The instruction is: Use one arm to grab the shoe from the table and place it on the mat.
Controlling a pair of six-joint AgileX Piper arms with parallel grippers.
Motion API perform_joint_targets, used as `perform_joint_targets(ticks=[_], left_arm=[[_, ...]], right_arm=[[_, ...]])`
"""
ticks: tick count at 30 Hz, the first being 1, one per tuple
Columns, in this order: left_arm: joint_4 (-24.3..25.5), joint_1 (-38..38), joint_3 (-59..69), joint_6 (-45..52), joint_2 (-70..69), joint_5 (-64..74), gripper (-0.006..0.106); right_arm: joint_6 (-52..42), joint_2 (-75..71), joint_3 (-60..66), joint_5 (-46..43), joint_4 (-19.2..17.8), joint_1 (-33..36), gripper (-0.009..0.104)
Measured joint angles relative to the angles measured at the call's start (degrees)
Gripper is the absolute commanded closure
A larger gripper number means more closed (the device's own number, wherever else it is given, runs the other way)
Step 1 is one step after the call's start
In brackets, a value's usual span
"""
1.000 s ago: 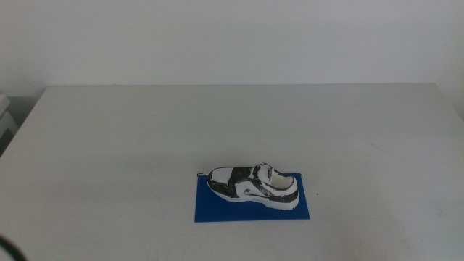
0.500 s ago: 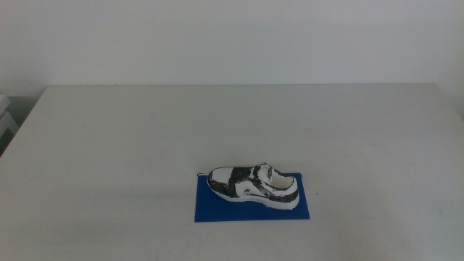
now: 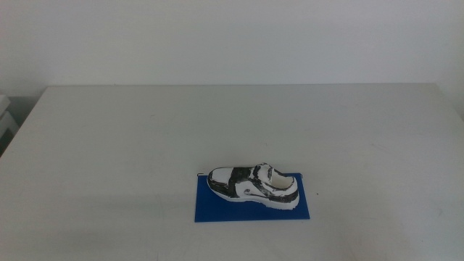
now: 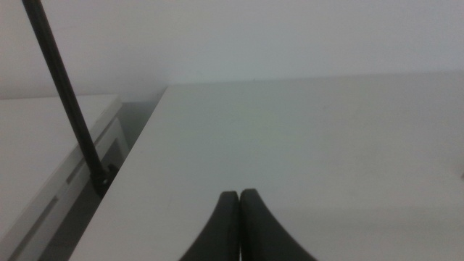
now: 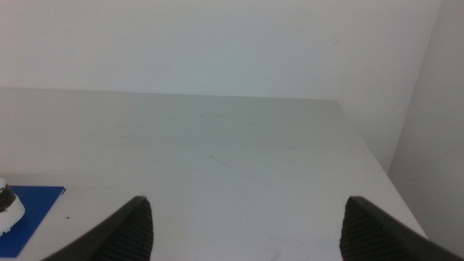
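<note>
Resting upright on the blue mat point(image 3: 250, 208), the shoe point(image 3: 253, 186) lies with its long axis along the mat's length, toe toward the picture's left and heel toward the right in the middle view. Mat and shoe sit near the front of the table point(image 3: 145, 138). Neither arm appears in that view. The left gripper point(image 4: 240, 194) has jaws pressed together over bare table; the right gripper point(image 5: 246, 209) has jaws spread wide.

The shoe point(image 3: 254, 186) rests on the mat point(image 3: 251, 206) (toe pointing left).
</note>
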Motion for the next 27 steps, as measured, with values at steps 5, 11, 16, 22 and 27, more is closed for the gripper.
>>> perform_joint_targets(ticks=[5, 11, 16, 22, 27], left_arm=[[4.1, 0.0, 4.0, 2.7, 0.0, -3.5, 0.086], [-3.4, 0.0, 4.4, 3.2, 0.0, -6.3, 0.057], [-8.9, 0.0, 4.4, 2.8, 0.0, -6.2, 0.050], [-5.2, 0.0, 4.4, 2.8, 0.0, -6.1, 0.050], [-4.6, 0.0, 4.4, 2.8, 0.0, -6.1, 0.050]], right_arm=[[0.0, 0.0, 0.0, 0.0, 0.0, 0.0, 0.029], [0.0, 0.0, 0.0, 0.0, 0.0, 0.0, 0.029], [0.0, 0.0, 0.0, 0.0, 0.0, 0.0, 0.029], [0.0, 0.0, 0.0, 0.0, 0.0, 0.0, 0.029], [0.0, 0.0, 0.0, 0.0, 0.0, 0.0, 0.029]])
